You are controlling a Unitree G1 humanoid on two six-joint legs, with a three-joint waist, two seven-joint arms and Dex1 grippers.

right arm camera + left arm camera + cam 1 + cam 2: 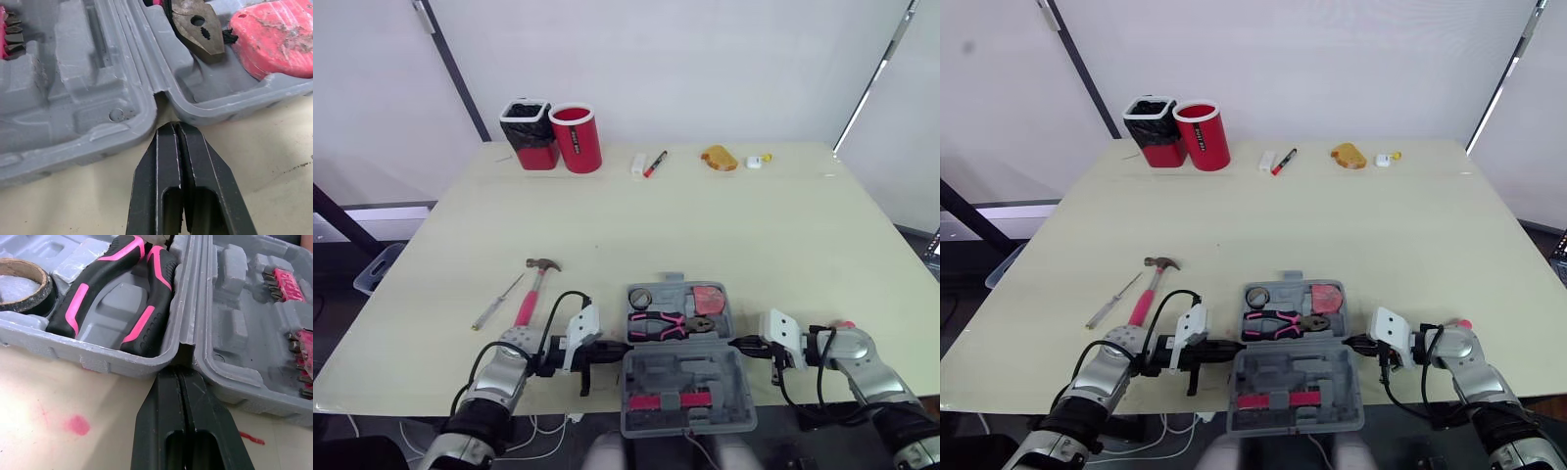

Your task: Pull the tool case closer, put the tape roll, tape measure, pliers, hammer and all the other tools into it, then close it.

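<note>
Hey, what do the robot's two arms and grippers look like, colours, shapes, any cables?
The left arm and right arm have rounded silver-grey metal forearms, each ending in a white blocky wrist housing. Black cables loop loosely over each wrist. The left gripper and right gripper are alike: two glossy black fingers tapering to a narrow wedge, each with an oval cut-out near its base.

The tool case (690, 370) is grey. Inside it, the pliers (656, 326) have black handles with pink stripes, the tape measure (709, 299) is red, and the tape roll (640, 297) is black (its inner ring is brown). Left of the case, the hammer (530, 299) has a pink handle. The worktop (705, 225) is pale cream. Far behind the case stand a red cylinder (576, 138) and a red bin (530, 134) with a black liner.
</note>
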